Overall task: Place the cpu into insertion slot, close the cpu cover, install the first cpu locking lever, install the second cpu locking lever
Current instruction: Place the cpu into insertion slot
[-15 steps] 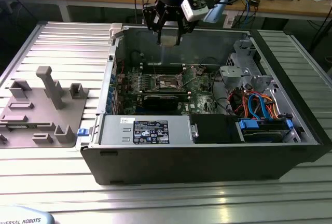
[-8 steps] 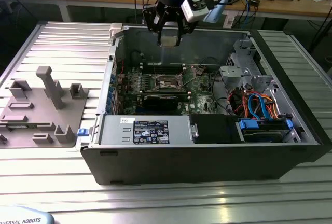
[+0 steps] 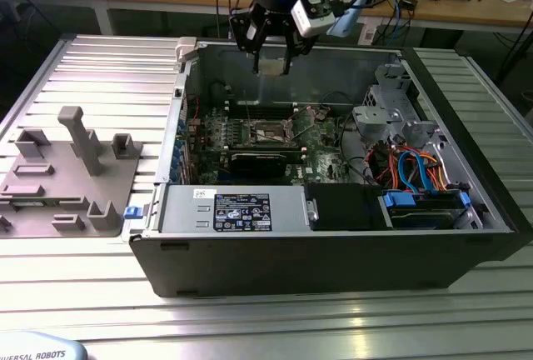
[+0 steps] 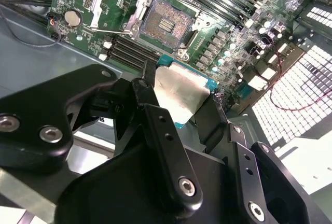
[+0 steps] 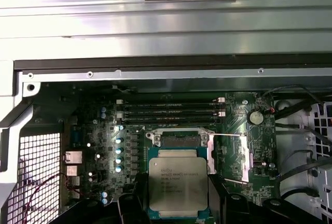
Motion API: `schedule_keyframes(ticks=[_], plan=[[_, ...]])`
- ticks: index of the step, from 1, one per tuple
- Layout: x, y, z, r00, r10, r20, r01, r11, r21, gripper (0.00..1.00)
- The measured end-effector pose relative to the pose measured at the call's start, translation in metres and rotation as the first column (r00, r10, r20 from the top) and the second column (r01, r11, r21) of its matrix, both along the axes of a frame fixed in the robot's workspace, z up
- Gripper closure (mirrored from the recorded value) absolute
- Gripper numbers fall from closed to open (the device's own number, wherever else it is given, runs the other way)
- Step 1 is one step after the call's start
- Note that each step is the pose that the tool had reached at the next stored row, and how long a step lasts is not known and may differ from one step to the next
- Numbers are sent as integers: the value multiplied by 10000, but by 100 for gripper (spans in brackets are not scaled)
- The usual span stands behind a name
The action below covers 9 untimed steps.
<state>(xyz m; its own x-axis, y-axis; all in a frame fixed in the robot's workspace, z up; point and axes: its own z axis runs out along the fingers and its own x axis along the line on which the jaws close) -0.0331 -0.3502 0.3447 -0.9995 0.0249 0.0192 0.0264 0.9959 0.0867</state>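
My gripper (image 3: 271, 64) hangs above the open computer case (image 3: 333, 252), shut on the cpu (image 4: 181, 94), a flat square chip with a silver-grey top. In both wrist views the black fingers (image 5: 139, 195) clamp the chip (image 5: 178, 182) on two opposite edges. The insertion slot (image 4: 166, 24) lies on the green board below and apart from the chip, its dark recess uncovered; in the first wrist view the chip partly hides the slot (image 5: 179, 140). The cpu cover (image 4: 101, 1) is swung open to one side of the slot, with thin wire levers beside it.
Long black memory slots (image 5: 171, 110) run beside the socket. A power supply (image 3: 233, 210) and a drive cage with blue and orange cables (image 3: 416, 177) fill the case's near side. A grey fixture plate (image 3: 71, 177) sits on the ribbed table at the exterior view's left.
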Motion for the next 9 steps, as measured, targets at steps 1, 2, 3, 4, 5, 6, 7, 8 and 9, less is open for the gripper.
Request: schedule_keyframes(ticks=[1, 2, 3, 4, 5, 6, 7, 8, 9], plan=[[1, 0, -4, 10000, 0, 1, 0, 10000, 2, 46], [2, 0, -8, 10000, 0, 0, 0, 10000, 0, 46], [2, 0, -11, 10000, 1, 0, -1, 10000, 0, 46], [2, 0, -13, 10000, 0, -1, 0, 10000, -1, 46], [2, 0, -15, 10000, 0, -1, 0, 10000, -2, 46], [3, 0, -17, 10000, 0, -1, 0, 10000, -2, 46], [3, 0, -21, 10000, 0, 0, 0, 10000, 0, 46], [3, 0, -28, 10000, 0, 0, 0, 10000, -3, 46], [3, 0, -32, 10000, 0, 0, 0, 10000, -6, 46]])
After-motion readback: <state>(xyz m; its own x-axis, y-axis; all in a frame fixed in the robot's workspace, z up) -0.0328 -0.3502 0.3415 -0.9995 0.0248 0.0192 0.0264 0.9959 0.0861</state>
